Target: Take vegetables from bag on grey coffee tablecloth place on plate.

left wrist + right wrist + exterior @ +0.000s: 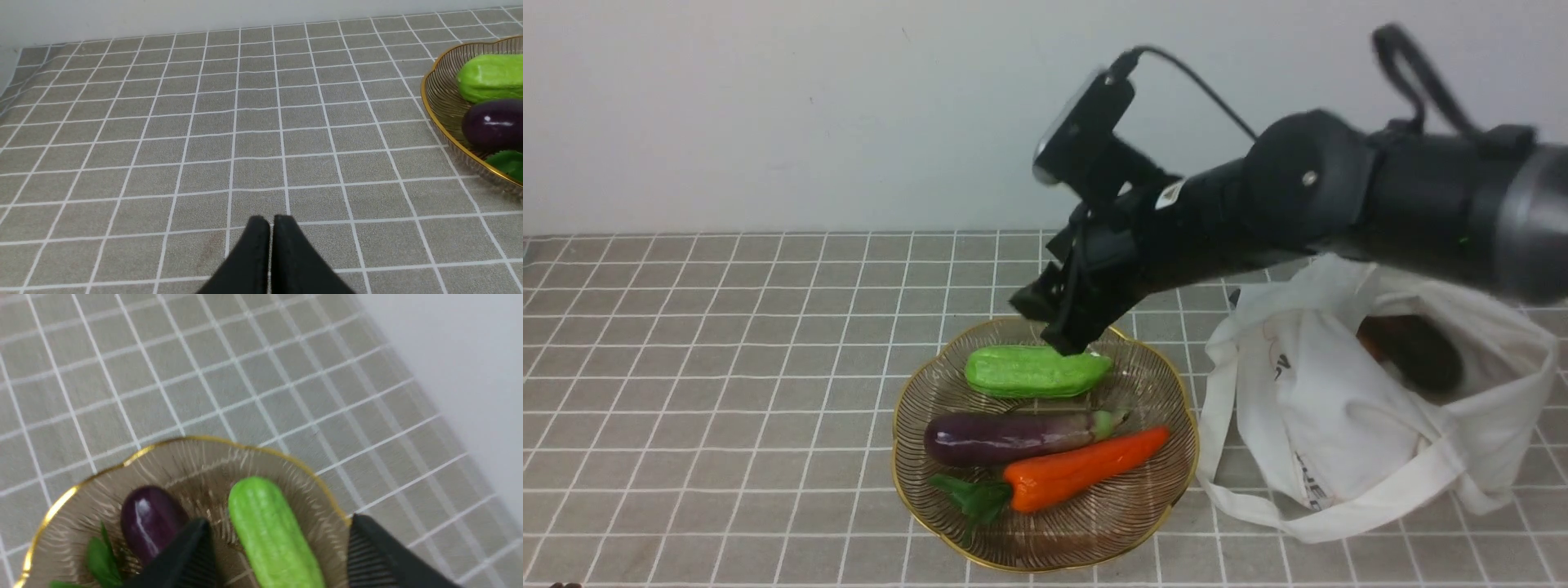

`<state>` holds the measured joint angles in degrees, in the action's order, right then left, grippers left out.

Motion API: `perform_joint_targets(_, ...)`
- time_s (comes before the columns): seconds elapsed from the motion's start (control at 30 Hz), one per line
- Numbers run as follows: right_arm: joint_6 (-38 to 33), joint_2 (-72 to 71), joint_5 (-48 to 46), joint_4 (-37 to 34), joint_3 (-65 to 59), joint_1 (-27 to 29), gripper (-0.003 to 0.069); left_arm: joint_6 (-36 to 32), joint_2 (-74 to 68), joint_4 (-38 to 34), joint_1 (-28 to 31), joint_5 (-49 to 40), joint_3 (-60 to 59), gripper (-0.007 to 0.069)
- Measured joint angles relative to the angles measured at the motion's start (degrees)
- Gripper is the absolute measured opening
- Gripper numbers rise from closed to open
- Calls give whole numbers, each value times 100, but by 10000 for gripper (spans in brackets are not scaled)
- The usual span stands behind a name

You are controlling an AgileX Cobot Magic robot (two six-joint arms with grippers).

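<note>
Front view shows the green vegetable [1039, 371] lying in the ribbed plate [1045, 555], beside the eggplant [1005, 438]. The right tool [271, 543] has its fingers apart, gripping nothing; the left tool's [271, 228] tips sit nearly together, though blur leaves it uncertain whether they touch. The vegetable looks light, firm and slightly slippery, best pinched across its middle; the glass seems fragile.

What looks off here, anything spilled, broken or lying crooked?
Nothing looks spilled or broken. The white bag is slumped on the cloth, its mouth gaping and a strap trailing beside the plate, but that seems normal for a soft bag. The cucumber, eggplant and carrot lie within the plate.
</note>
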<state>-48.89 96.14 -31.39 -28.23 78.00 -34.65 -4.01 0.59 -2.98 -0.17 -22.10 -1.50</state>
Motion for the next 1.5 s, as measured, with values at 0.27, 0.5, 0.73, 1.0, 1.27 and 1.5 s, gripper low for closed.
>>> perform_joint_targets(0.27, 3123, -2596, -575, 2107, 40, 0, 5, 0, 0, 0, 0, 0, 0, -5)
perform_joint_targets(0.5, 5560, -4877, -1260, 3556, -180, 0, -14, 0, 0, 0, 0, 0, 0, -5)
perform_joint_targets(0.73, 6826, -7777, -101, 4397, -2520, 0, -13, 0, 0, 0, 0, 0, 0, -5)
perform_joint_targets(1.0, 7899, -9679, 917, 4756, -4791, 0, -13, 0, 0, 0, 0, 0, 0, -5)
perform_joint_targets(1.27, 7986, -9712, 935, 4702, -5221, 0, -13, 0, 0, 0, 0, 0, 0, -5)
perform_joint_targets(1.5, 7811, -9719, 951, 4731, -5221, 0, -13, 0, 0, 0, 0, 0, 0, -5)
